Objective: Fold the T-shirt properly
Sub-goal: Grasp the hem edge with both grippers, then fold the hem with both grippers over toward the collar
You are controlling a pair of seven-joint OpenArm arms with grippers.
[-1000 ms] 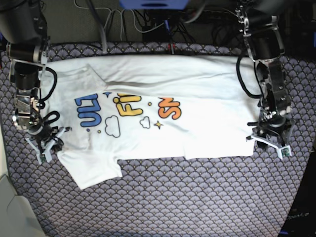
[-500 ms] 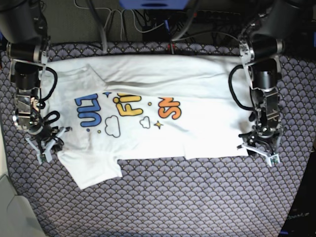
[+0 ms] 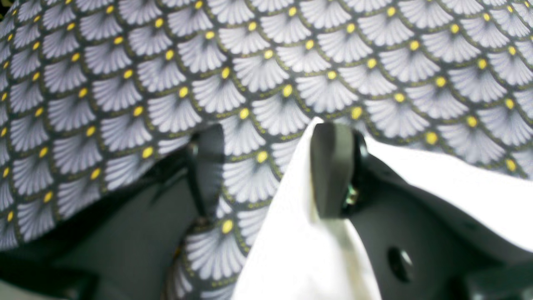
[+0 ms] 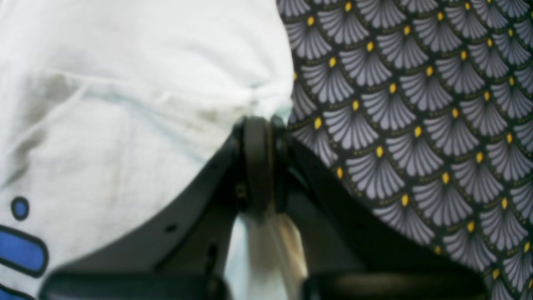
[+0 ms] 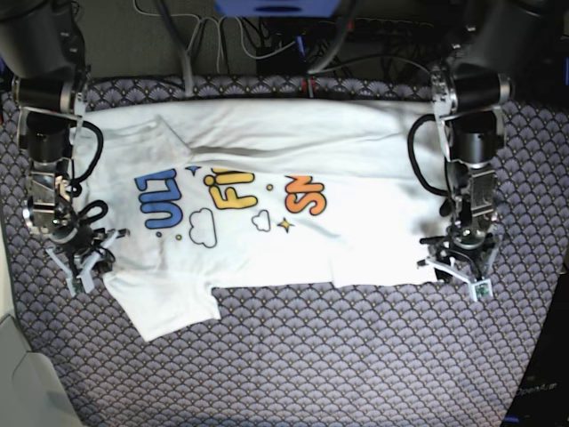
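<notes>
The white T-shirt (image 5: 267, 151) lies spread sideways, print up, on the table; one short sleeve (image 5: 169, 307) points to the front. My right gripper (image 5: 84, 265) is shut on the shirt's edge by that sleeve. In the right wrist view the jaws (image 4: 258, 162) pinch white cloth (image 4: 125, 104). My left gripper (image 5: 457, 272) is open at the hem's front corner. In the left wrist view its fingers (image 3: 331, 166) stand apart, and the hem corner (image 3: 291, 233) lies between them against the right finger.
A scallop-patterned cloth (image 5: 311, 356) covers the table. Cables (image 5: 267, 40) and a blue object (image 5: 276, 5) lie along the back edge. A grey surface (image 5: 18, 382) shows at the front left corner. Both arms stand at the table's sides.
My left gripper has moved in from the bare cloth to the hem's front corner. The right gripper and the shirt have not moved.
</notes>
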